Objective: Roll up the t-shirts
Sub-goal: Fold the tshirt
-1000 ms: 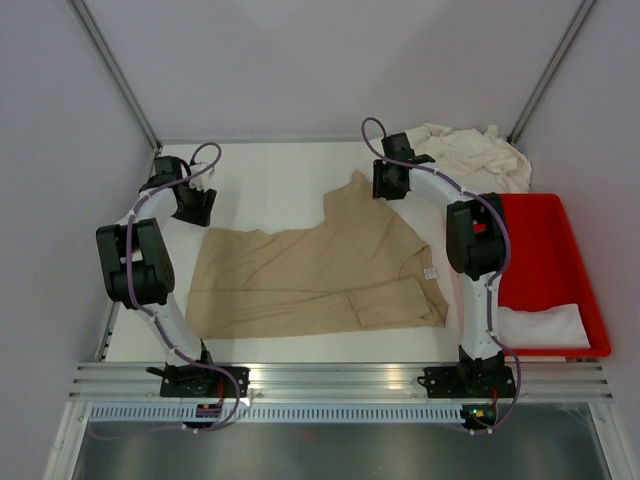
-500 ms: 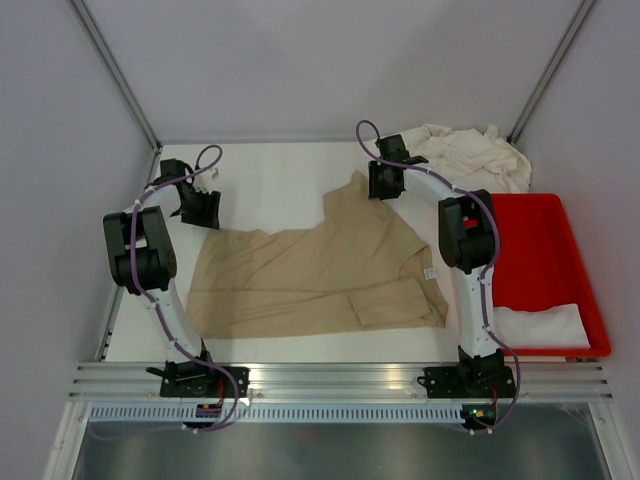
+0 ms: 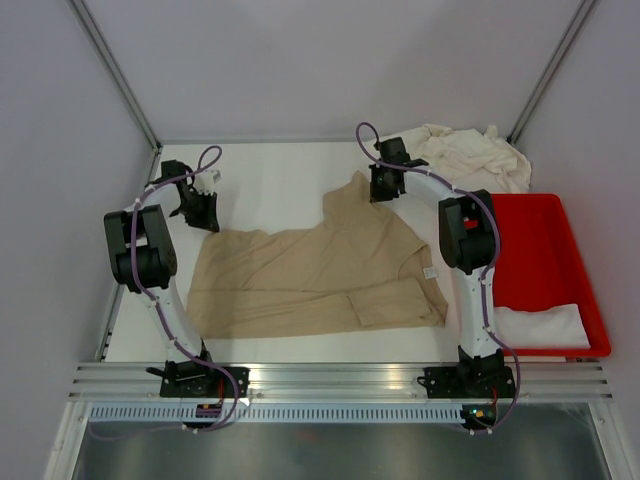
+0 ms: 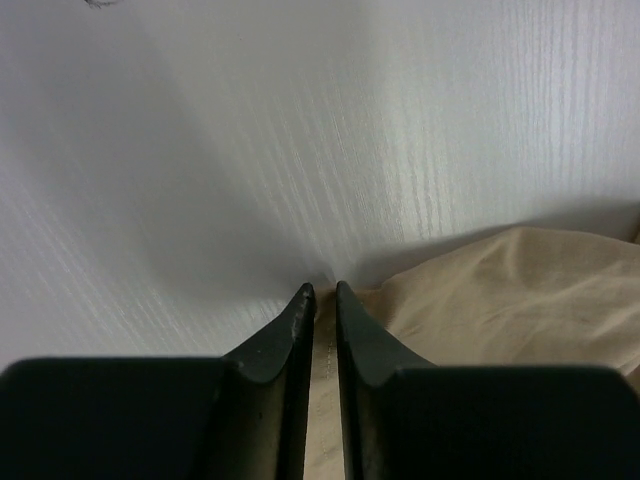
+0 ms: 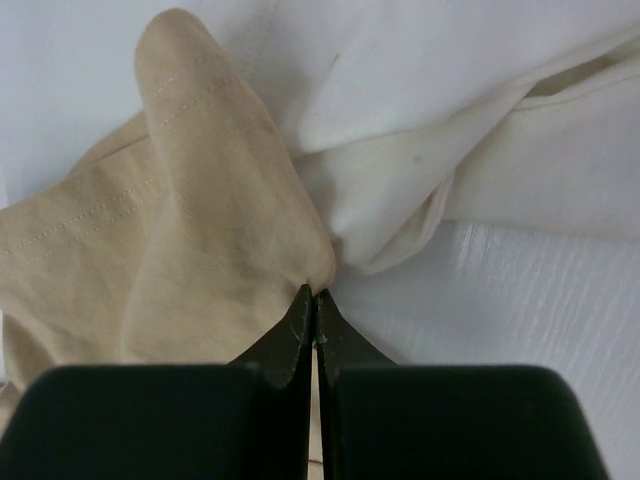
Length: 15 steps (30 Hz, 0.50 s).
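Looking down from the top camera: a tan cotton t-shirt [image 3: 310, 275] lies spread on the white table [image 3: 270, 180], mid-field between both arms, with its small white neck label [image 3: 431, 272] toward the right. The left gripper [image 3: 205, 222] sits at the shirt's far-left corner. The right gripper [image 3: 383, 195] sits at the far corner that pokes up toward the back. A crumpled heap of cream-white t-shirts [image 3: 470, 155] lies in the back-right corner, just beyond the right gripper. A red plastic tray [image 3: 545, 250] stands at the right edge, with a folded white cloth [image 3: 540, 325] in its near end.

Left wrist camera: the black fingers are drawn almost together, with a thin slit between them. Tan fabric with a stitched hem shows in the slit and spreads off to the right. Cannot tell whether the cloth is pinched or only lies beneath.

Right wrist camera: the fingers are pressed together with no gap. The tan fabric rises in a peak at the upper left and its right edge runs down to the tips, so they are clamped on that edge. Cream-white cloth lies touching it on the right.
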Each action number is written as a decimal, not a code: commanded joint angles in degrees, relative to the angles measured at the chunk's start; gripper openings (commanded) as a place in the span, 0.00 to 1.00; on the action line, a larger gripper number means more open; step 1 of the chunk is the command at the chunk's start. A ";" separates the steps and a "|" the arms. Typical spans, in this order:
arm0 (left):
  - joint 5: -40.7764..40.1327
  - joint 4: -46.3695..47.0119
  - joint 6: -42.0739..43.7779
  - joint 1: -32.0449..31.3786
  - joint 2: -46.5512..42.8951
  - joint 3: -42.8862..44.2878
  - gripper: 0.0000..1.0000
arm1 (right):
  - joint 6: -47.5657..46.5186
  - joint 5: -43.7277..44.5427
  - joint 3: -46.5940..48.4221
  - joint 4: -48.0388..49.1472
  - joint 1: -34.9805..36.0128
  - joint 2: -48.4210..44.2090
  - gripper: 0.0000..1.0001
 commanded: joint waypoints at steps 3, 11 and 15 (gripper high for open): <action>0.34 -2.63 1.53 0.79 -1.08 1.47 0.11 | 0.42 -1.66 -2.34 2.05 0.10 -5.81 0.00; 1.22 -3.07 0.13 2.29 -4.42 2.26 0.02 | 0.95 -3.33 -4.45 2.84 0.19 -10.12 0.00; 2.27 -3.07 0.12 2.38 -7.50 1.47 0.02 | 2.44 -4.73 -9.18 4.16 0.19 -14.51 0.00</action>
